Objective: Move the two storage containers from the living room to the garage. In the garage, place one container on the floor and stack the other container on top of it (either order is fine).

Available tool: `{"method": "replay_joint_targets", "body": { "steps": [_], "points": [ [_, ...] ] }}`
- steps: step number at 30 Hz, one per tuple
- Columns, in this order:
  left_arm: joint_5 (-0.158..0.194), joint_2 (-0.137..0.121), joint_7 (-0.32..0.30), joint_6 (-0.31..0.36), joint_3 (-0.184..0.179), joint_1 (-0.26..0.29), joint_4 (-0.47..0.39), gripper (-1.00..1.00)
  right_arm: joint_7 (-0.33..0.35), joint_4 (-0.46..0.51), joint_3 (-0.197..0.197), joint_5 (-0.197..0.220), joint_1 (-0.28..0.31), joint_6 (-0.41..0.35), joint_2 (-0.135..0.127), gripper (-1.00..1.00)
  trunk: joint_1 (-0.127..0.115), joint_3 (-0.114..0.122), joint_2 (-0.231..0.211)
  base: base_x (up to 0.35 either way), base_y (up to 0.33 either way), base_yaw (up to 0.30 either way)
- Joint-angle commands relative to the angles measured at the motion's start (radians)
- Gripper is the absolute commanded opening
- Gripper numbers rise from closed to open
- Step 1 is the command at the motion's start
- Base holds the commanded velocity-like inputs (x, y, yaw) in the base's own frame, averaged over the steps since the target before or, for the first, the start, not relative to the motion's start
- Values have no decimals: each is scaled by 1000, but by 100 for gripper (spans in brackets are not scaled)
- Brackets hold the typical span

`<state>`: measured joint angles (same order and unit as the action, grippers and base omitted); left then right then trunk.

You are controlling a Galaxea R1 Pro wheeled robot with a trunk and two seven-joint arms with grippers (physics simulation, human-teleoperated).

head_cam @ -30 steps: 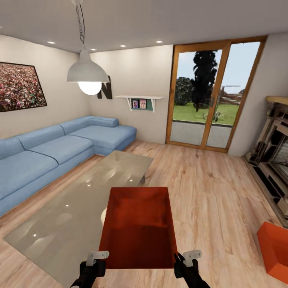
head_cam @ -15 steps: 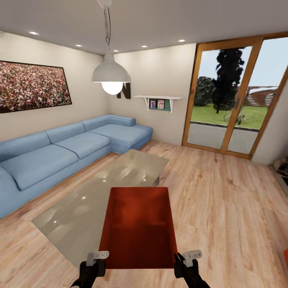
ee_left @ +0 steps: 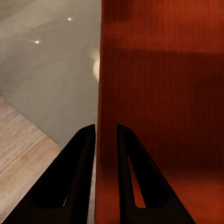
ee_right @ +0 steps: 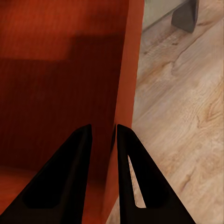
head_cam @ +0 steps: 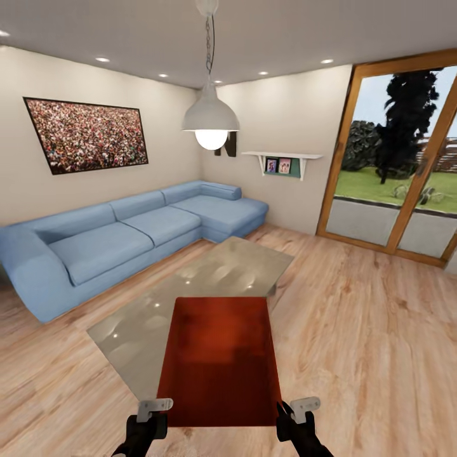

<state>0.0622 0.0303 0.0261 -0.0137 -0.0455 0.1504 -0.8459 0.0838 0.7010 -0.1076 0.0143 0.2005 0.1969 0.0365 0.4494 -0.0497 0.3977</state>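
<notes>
Left gripper (ee_left: pixel 106 135): pinching the bin's (head_cam: pixel 219 362) left wall, fingers narrow, one each side; keeping that side level.
Right gripper (ee_right: pixel 103 135): clamping the right wall likewise; sharing the load.
Bin: riding level, held out in front, above the glass table (head_cam: pixel 197 298); judged in transit.
Sofa (head_cam: pixel 127 235): standing beyond; this being the living room, garage not reached.

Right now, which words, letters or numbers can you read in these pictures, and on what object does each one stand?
"N": dark wall letter, partly hidden behind the pendant lamp.
Framed pictures on the wall shelf: too small to read.
Storage container: no text.
</notes>
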Motion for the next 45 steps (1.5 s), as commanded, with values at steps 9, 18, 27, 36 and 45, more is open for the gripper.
{"method": "replay_joint_targets", "body": {
  "steps": [9,18,27,36,45],
  "points": [
    [-2,-8,12,0,1,1,-2,-100,7,-3,-3,1,0,3,-1,-100,1,-2,2,0,0,289],
    [-2,-6,12,0,1,1,-2,-100,7,-3,-3,1,0,3,-1,-100,1,-2,2,0,0,289],
    [-2,-6,12,0,1,1,-2,-100,7,-3,-3,1,0,3,-1,-100,1,-2,2,0,0,289],
    [-2,-7,12,0,1,1,-2,-100,7,-3,-3,1,0,3,-1,-100,1,-2,2,0,0,289],
    [-2,-7,12,0,1,1,-2,-100,7,-3,-3,1,0,3,-1,-100,1,6,2,0,0,258]
  ]
}}
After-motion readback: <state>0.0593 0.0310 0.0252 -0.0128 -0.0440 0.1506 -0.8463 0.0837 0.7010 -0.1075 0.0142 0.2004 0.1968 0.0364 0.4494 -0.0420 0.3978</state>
